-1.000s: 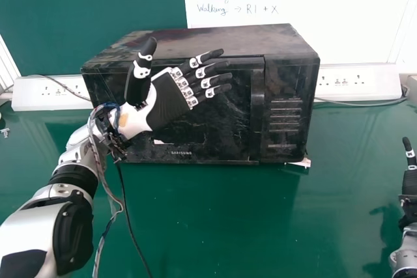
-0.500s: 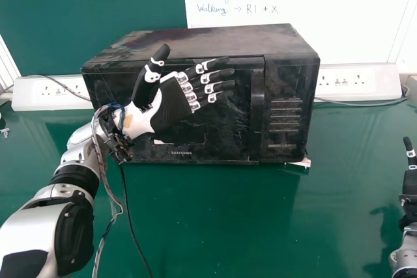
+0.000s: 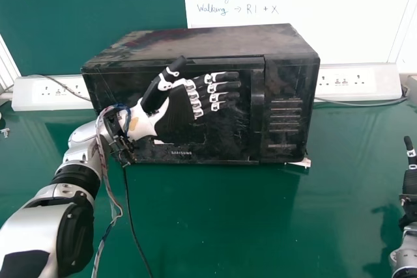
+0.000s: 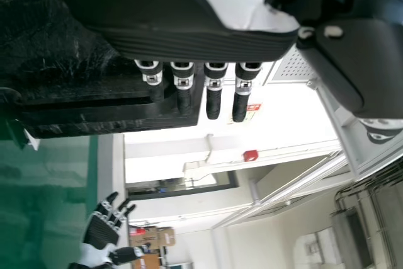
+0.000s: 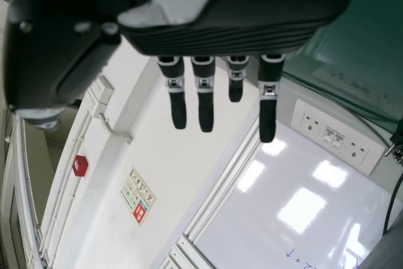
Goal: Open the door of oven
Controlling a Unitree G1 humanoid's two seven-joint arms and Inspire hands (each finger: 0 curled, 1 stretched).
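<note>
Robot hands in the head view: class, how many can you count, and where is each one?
2. The left robot hand is in front of the closed door of the oven; the right robot hand is at the view's right edge.

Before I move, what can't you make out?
- Part of the oven door: head view, covered by the left robot hand.
- The inside of the oven: head view, hidden by the closed door.
- Part of the right robot hand: head view, cut off by the right edge.
</note>
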